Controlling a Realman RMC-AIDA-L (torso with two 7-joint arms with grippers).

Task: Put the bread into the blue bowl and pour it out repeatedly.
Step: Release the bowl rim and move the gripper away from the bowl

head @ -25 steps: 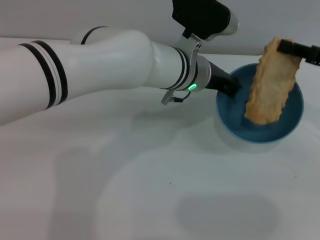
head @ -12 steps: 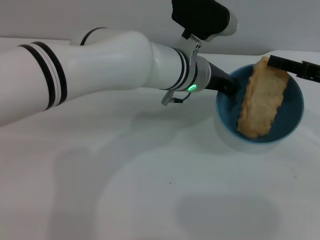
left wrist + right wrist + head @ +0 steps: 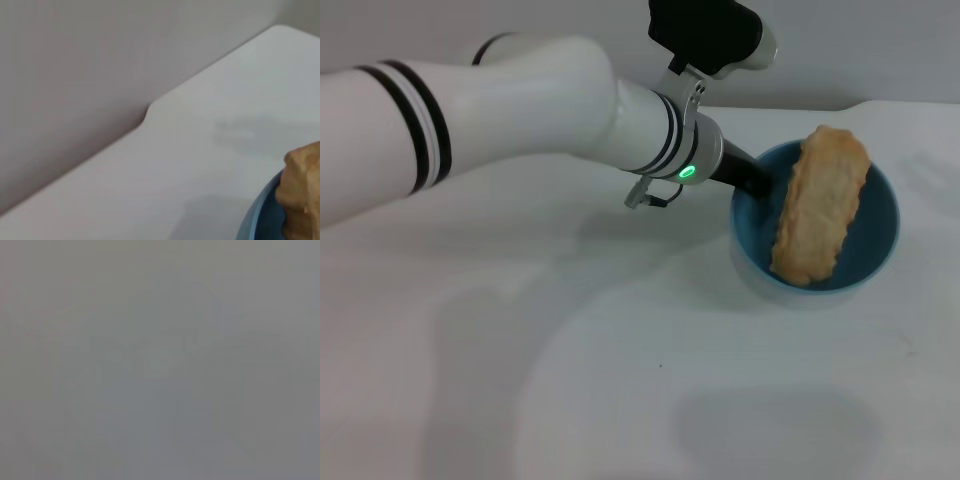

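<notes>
A white table (image 3: pixel 620 380) is filling the frame. At right, the bread (image 3: pixel 818 203) is lying tilted inside the blue bowl (image 3: pixel 880 215). The left gripper (image 3: pixel 760 182) is at the bowl's rim; its finger state cannot be told.

My left arm (image 3: pixel 520 110) reaches across the white table (image 3: pixel 570 380), its gripper (image 3: pixel 760 180) at the left rim of the blue bowl (image 3: pixel 875 255), apparently gripping it, though the fingers are hidden. The bread (image 3: pixel 818 205) lies tilted inside, leaning against the bowl's wall.
</notes>
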